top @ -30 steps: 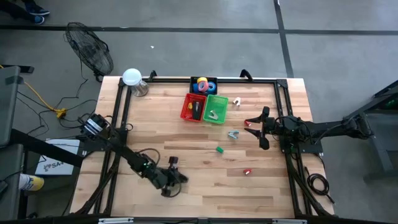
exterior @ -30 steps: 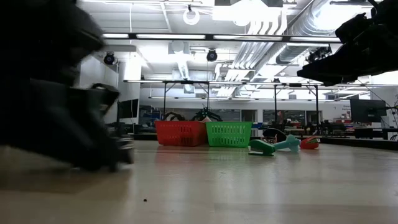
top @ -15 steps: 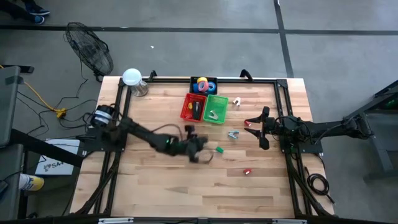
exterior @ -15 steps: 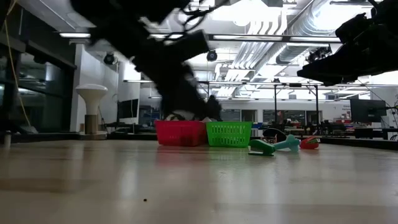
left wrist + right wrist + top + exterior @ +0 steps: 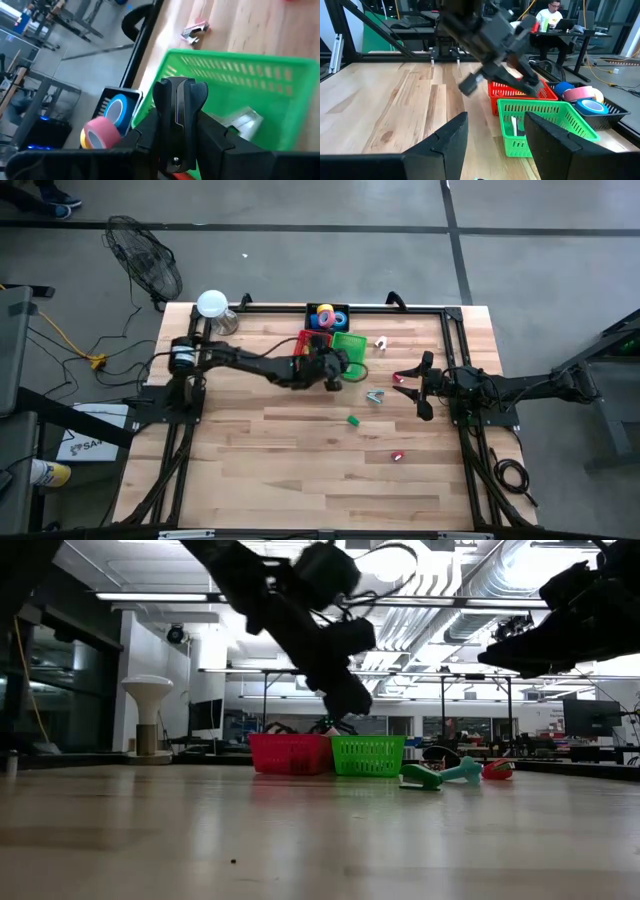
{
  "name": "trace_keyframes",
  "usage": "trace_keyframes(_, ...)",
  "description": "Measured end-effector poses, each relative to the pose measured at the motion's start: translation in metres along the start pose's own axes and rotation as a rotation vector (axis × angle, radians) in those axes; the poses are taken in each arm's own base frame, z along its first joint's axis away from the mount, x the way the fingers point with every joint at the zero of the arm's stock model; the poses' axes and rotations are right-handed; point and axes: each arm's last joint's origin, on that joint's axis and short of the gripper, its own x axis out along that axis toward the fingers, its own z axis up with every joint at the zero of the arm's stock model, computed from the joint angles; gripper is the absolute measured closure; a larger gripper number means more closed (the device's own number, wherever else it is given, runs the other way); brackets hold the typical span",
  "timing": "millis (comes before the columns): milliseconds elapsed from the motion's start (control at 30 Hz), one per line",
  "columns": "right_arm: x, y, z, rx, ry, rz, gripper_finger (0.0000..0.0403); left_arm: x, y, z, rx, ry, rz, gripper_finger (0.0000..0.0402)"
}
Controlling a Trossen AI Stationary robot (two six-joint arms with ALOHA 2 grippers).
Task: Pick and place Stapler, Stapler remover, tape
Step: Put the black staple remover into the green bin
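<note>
My left gripper (image 5: 332, 367) is shut on the black stapler (image 5: 178, 117) and hangs in the air over the red basket (image 5: 311, 352) and the green basket (image 5: 348, 353); the low view shows it high above them (image 5: 345, 692). Pink and blue tape rolls (image 5: 106, 120) lie in a black tray (image 5: 327, 317) behind the baskets. A grey stapler remover (image 5: 244, 120) lies inside the green basket, another (image 5: 375, 395) on the table. My right gripper (image 5: 421, 386) waits open at the table's right. My left gripper pinches the stapler's two long sides (image 5: 159, 131) between its two fingers (image 5: 220, 142). The stapler lies along the fingers, its rounded end (image 5: 179, 89) jutting forward past them. It is lifted clear, slanting down toward the green basket.
Small loose pieces lie on the wood: a green one (image 5: 353, 420), a red one (image 5: 397, 456), another red one (image 5: 400, 378) by my right gripper, a grey claw (image 5: 381, 343) to the right of the green basket. A white lamp (image 5: 212, 304) stands at the far left corner.
My left gripper has swung from the near left of the table toward the far edge and the right, rising and tipping more level, and has carried the stapler up over the baskets. It has stayed shut on the stapler.
</note>
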Motion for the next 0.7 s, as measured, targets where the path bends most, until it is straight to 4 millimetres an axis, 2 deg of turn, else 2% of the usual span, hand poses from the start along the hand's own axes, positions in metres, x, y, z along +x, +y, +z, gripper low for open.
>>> trace_keyframes(167, 0.0, 0.0, 0.0, 0.0, -0.001, 0.0, 0.0217, 0.024, 0.007, 0.012, 0.038, 0.057, -0.006, 0.0322)
trace_keyframes(267, 0.0, 0.0, 0.0, 0.0, -0.001, 0.0, 0.0217, 0.031, 0.013, 0.019, 0.063, 0.104, -0.021, 0.0321)
trace_keyframes(600, 0.0, 0.0, 0.0, 0.0, -0.001, 0.0, 0.0217, 0.023, 0.028, 0.029, 0.122, 0.248, -0.134, 0.0321)
trace_keyframes(700, 0.0, 0.0, 0.0, 0.0, -0.001, 0.0, 0.0217, 0.029, 0.028, 0.028, 0.101, 0.239, -0.154, 0.0321)
